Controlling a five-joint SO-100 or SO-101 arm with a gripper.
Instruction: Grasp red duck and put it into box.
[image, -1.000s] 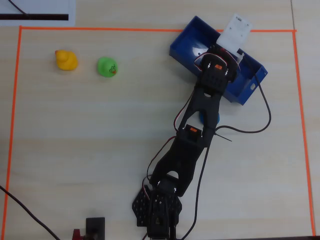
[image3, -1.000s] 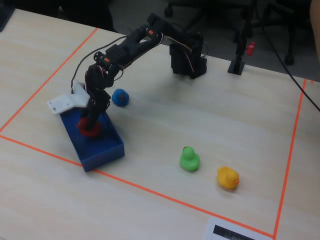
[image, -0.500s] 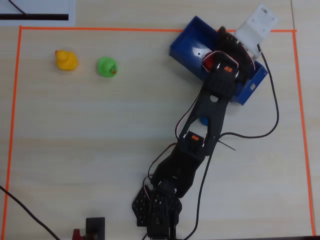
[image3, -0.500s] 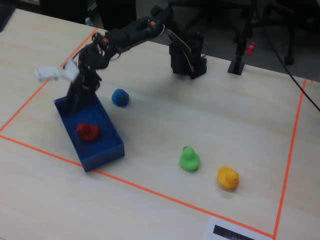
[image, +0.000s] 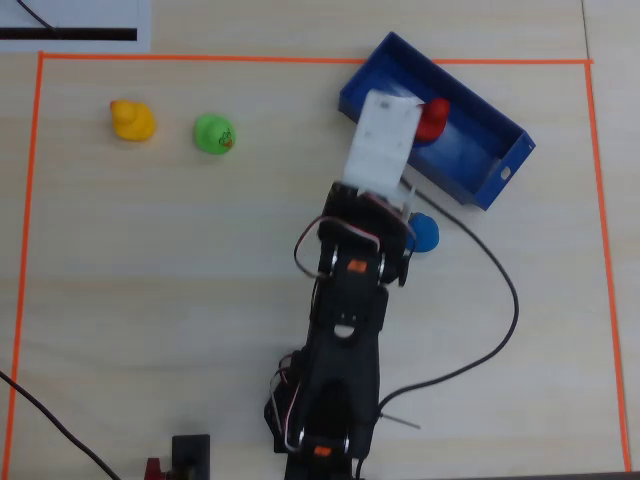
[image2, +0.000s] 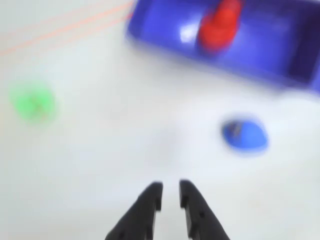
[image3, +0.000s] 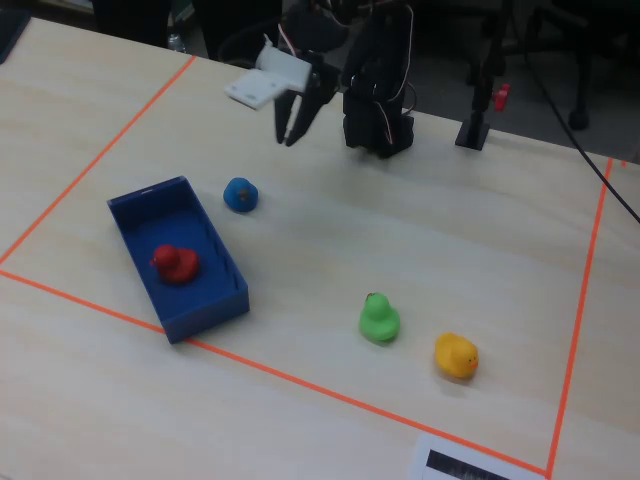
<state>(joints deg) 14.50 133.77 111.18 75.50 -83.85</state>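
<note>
The red duck (image: 434, 118) lies inside the dark-blue box (image: 470, 185). It shows blurred in the wrist view (image2: 220, 25) and clearly in the fixed view (image3: 175, 264), near the middle of the box (image3: 205, 310). My gripper (image3: 288, 135) hangs in the air well back from the box, tips pointing down. In the wrist view the gripper (image2: 170, 189) is empty, its black jaws almost together with a narrow gap. In the overhead view the white wrist mount hides the fingers.
A blue duck (image: 424, 232) sits on the table just outside the box, near the arm. A green duck (image: 214, 133) and a yellow duck (image: 132, 120) stand apart from it. Orange tape (image: 300, 58) frames the work area. A black cable (image: 500, 330) trails beside the arm.
</note>
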